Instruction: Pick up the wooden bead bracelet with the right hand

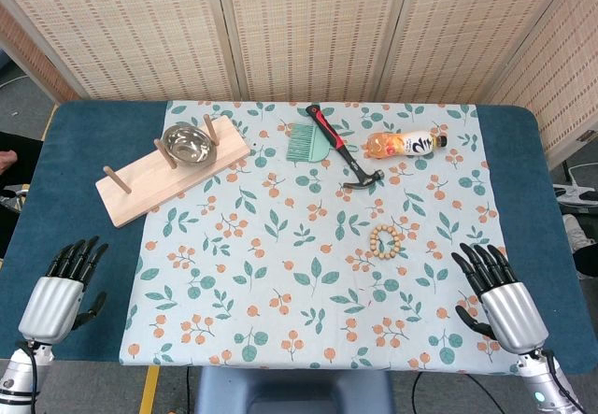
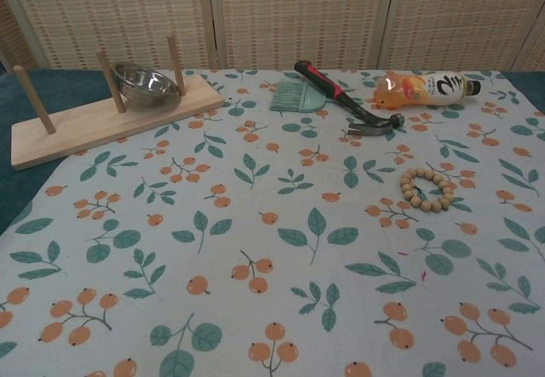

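The right hand (image 1: 495, 292) hovers palm-down above the near right edge of the table, fingers spread and straight, holding nothing. The wooden bead bracelet (image 1: 386, 243) lies flat on the leaf-print cloth (image 1: 308, 274), ahead of this hand and to its left, apart from it. Farther ahead lie a hammer (image 1: 344, 148) and an orange bottle (image 1: 404, 143). The left hand (image 1: 64, 288), far across, is likewise spread and empty.
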